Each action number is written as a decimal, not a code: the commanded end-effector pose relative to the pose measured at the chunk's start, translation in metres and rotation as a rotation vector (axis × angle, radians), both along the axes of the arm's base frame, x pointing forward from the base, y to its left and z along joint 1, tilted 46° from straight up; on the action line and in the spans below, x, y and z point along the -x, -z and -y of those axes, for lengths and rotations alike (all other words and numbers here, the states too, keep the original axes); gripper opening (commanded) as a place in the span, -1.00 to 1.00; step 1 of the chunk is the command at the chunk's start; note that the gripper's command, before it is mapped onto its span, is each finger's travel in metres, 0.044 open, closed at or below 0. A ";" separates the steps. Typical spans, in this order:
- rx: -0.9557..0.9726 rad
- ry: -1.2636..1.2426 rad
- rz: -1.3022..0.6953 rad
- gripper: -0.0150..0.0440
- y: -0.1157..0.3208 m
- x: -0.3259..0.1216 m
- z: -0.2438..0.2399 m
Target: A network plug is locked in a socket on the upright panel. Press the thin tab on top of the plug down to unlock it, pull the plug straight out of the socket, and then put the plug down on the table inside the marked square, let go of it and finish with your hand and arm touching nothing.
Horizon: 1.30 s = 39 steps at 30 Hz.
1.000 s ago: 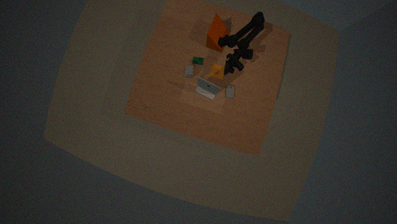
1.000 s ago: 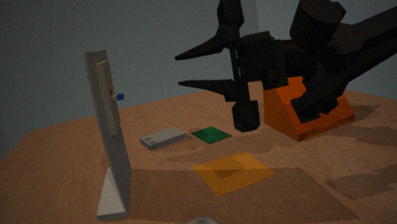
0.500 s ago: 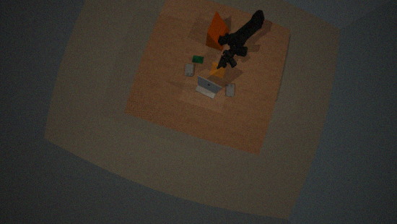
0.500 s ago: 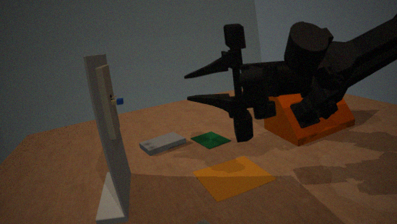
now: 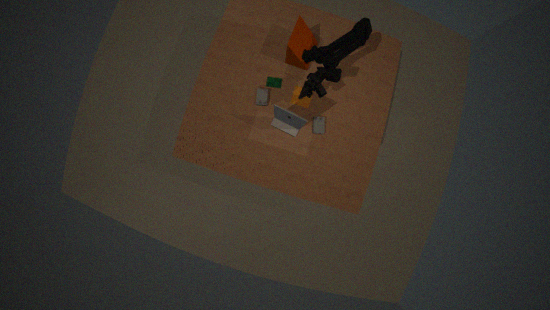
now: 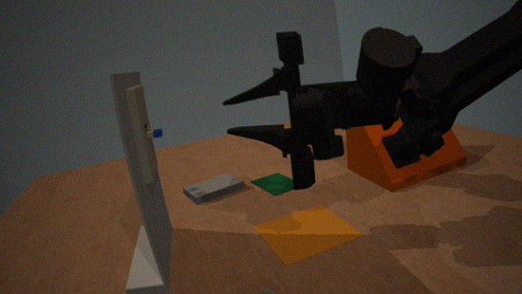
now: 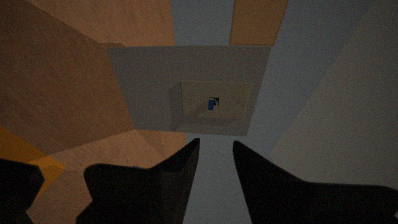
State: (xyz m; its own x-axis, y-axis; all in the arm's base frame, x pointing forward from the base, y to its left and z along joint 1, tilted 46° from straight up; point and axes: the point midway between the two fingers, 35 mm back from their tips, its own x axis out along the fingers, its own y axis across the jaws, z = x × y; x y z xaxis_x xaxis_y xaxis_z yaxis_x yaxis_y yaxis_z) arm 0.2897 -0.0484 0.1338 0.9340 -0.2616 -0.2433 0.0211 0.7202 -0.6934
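The upright grey panel carries a beige socket plate. A small plug with a blue part sticks out of its socket; its thin tab is too small to make out. My gripper is partly open and empty. Its fingertips point at the panel, a clear distance in front of the plug and touching nothing; in the exterior view one finger is above the other. A yellow-orange square lies flat on the table below the gripper.
A green patch lies beside a grey box. Another grey box lies on the panel's other side. An orange wedge stands near the arm. The panel has a pale foot.
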 end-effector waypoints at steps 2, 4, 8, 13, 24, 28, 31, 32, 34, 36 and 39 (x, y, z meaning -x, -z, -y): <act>0.003 -0.001 -0.002 0.04 0.001 -0.012 0.001; 0.003 -0.001 -0.002 0.04 0.002 -0.016 0.001; 0.003 -0.001 -0.001 0.04 0.004 -0.025 0.002; 0.004 -0.001 -0.001 0.04 0.007 -0.034 0.003; 0.004 -0.001 0.000 0.04 0.006 -0.044 0.004; 0.004 -0.001 0.000 0.04 0.006 -0.049 0.004; 0.004 -0.001 0.000 0.04 0.006 -0.052 0.004; 0.004 -0.001 0.000 0.04 0.005 -0.053 0.005; 0.004 -0.001 0.001 0.04 0.005 -0.056 0.005; 0.004 -0.001 0.001 0.04 0.005 -0.058 0.005; 0.004 -0.001 0.001 0.04 0.006 -0.062 0.005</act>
